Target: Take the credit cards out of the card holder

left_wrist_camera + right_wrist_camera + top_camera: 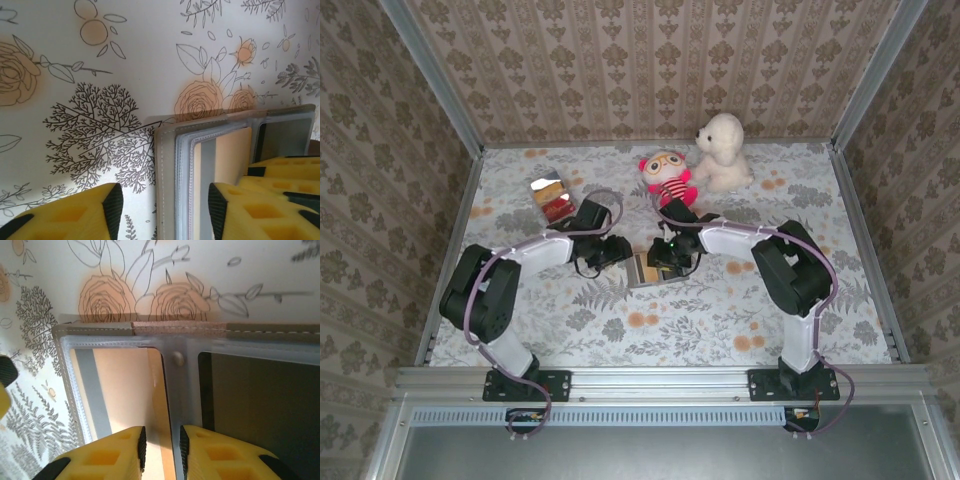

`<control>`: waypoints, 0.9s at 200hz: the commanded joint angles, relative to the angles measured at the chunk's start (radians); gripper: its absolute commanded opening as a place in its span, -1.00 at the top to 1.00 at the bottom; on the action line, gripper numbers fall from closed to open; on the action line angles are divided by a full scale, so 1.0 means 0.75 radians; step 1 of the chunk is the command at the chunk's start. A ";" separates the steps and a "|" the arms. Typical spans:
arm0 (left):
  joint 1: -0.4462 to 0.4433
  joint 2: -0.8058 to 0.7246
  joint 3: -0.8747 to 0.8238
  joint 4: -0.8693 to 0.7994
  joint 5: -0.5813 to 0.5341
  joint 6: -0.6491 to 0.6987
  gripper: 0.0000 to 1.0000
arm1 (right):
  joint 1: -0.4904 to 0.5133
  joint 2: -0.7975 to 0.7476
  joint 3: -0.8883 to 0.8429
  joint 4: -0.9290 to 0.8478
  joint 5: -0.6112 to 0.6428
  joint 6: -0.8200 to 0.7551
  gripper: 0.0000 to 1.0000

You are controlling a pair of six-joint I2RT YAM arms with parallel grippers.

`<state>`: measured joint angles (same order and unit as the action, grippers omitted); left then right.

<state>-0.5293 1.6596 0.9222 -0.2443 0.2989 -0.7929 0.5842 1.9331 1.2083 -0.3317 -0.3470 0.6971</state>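
Observation:
The card holder lies open on the flowered cloth between my two grippers. Its left leaf holds a gold-brown card with a grey stripe. The right leaf holds a dark card. My left gripper is open and straddles the holder's outer left edge without touching it. My right gripper stands over the centre crease, jaws a narrow gap apart, with the gold card's inner edge between them. A clear, shiny case with gold and red things in it lies on the cloth at the back left.
A red-striped doll and a white plush bear sit at the back centre. Patterned walls with metal rails close the table on three sides. The right gripper's yellow fingers reach into the left wrist view.

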 commanded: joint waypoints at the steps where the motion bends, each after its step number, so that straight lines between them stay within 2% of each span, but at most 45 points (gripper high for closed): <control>1: -0.001 -0.076 -0.047 0.123 0.043 -0.068 0.09 | -0.029 -0.055 -0.029 0.033 -0.048 0.058 0.42; 33: -0.015 -0.084 -0.049 0.151 0.123 -0.075 0.31 | -0.057 -0.060 -0.068 0.065 -0.124 0.010 0.43; 72: -0.037 -0.023 -0.026 0.191 0.180 -0.099 0.53 | -0.076 -0.053 -0.071 0.034 -0.120 -0.077 0.53; 128: -0.053 0.065 -0.022 0.204 0.205 -0.127 0.66 | -0.092 -0.005 -0.075 0.091 -0.218 -0.105 0.59; 180: -0.053 0.128 -0.026 0.160 0.207 -0.131 0.68 | -0.096 0.019 -0.081 0.073 -0.201 -0.127 0.59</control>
<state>-0.5636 1.7275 0.8917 -0.1040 0.4423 -0.8776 0.5194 1.9217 1.1584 -0.2646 -0.4873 0.6270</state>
